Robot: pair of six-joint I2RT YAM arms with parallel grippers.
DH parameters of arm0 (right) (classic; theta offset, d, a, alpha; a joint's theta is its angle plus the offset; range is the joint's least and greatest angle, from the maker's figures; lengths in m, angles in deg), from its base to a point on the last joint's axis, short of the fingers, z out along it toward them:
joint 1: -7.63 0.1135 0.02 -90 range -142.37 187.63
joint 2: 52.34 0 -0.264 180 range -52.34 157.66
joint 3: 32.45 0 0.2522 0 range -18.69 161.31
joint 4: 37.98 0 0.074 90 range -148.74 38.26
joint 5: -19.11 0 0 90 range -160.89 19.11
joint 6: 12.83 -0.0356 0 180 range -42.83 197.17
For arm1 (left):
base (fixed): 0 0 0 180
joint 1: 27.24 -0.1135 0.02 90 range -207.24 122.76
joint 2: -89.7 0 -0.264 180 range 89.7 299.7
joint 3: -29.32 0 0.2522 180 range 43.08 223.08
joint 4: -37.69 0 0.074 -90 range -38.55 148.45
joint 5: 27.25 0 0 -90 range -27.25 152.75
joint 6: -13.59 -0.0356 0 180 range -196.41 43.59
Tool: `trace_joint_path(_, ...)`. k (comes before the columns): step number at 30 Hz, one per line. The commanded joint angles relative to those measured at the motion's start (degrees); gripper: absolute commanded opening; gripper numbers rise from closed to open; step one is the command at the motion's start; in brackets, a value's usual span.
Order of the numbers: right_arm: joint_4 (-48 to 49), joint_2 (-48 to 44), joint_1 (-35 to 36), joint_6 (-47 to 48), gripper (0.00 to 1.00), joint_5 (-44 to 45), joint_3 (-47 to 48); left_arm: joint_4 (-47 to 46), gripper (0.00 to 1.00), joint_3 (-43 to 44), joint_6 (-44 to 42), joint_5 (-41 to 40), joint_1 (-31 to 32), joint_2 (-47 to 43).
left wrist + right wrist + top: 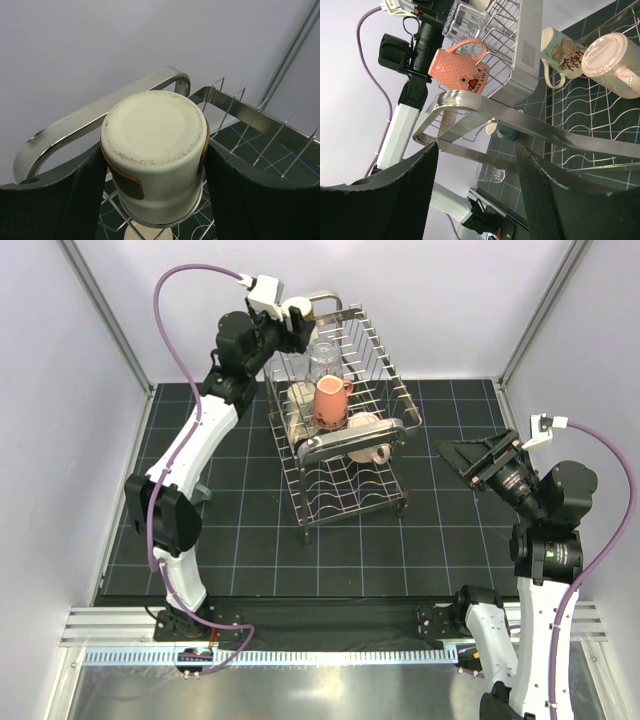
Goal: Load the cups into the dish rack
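The cream mug with a brown band (155,130), inverted with its speckled base showing, is clamped in the left gripper (156,165) at the far end of the dish rack (340,492). The right gripper (476,150) stands open and empty nearby.

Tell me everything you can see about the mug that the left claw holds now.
The cream mug looks like glazed ceramic, with a brown band on its side. Its flat base, speckled brown at the edge, faces the wrist camera. The left claw grips it, a dark finger on each side. It is at the far end of the dish rack, beside the steel loop handle; contact with the rack cannot be judged.
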Motion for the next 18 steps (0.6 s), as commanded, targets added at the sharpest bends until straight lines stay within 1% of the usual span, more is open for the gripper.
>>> trace_joint_path(1, 1.76, 0.07, 0.33, 1.0, 0.65, -1.59, 0.53, 1.67, 0.71, 2.03, -1.55, -2.16, -0.16, -2.46)
trace_joint_path(2, 1.67, 0.16, 0.33, 1.09, 0.65, -1.67, 0.53, 2.2, 0.75, 2.65, -1.64, -2.25, -0.16, -2.37)
trace_joint_path(4, 1.76, 0.25, 0.33, 1.26, 0.65, -1.85, 0.44, 3.08, 0.77, 3.79, -1.64, -1.46, -0.16, -2.19)
trace_joint_path(6, 1.67, 0.16, 0.33, 1.26, 0.65, -1.85, 0.44, 3.61, 0.81, 4.59, -1.3, -0.93, -0.16, -2.1)
trace_joint_path(7, 1.76, 0.07, 0.33, 1.18, 0.65, -1.94, 0.27, 3.61, 0.9, 4.68, -1.12, -0.93, -0.16, -2.1)
trace_joint_path(8, 1.67, 0.16, 0.33, 1.35, 0.65, -2.02, 0.27, 3.78, 0.94, 5.03, -1.12, -0.93, -0.16, -2.19)
trace_joint_path(14, 1.58, 0.16, 0.33, 1.61, 0.65, -2.2, 0.09, 4.66, 0.94, 7.4, -0.59, -1.2, -0.16, -2.19)
trace_joint_path(17, 1.49, 0.25, 0.33, 1.7, 0.65, -2.29, 0.18, 4.93, 0.94, 10.56, 0.02, -1.63, -0.16, -2.1)
trace_joint_path(18, 1.32, 0.34, 0.33, 1.79, 0.65, -2.2, 0.18, 6.41, 0.94, 11.7, 0.2, -1.81, -0.25, -2.36)
